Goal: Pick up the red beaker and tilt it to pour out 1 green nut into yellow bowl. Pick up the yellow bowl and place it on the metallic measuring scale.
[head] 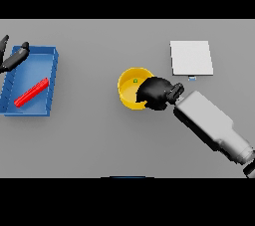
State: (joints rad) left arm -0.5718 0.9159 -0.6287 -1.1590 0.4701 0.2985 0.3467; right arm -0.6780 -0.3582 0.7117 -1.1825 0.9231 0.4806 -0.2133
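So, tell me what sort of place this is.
Likely a lab-style test bench: a plain grey table with a metallic measuring scale, a blue tray holding the red beaker, and a yellow bowl with a green nut inside.

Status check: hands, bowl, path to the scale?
Right hand shut on yellow bowl rim, green nut inside. Left hand open over blue tray. Scale unobstructed.

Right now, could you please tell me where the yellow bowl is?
In the head view, the yellow bowl sits near the table's middle, left of and below the metallic scale, with the right hand at its right rim.
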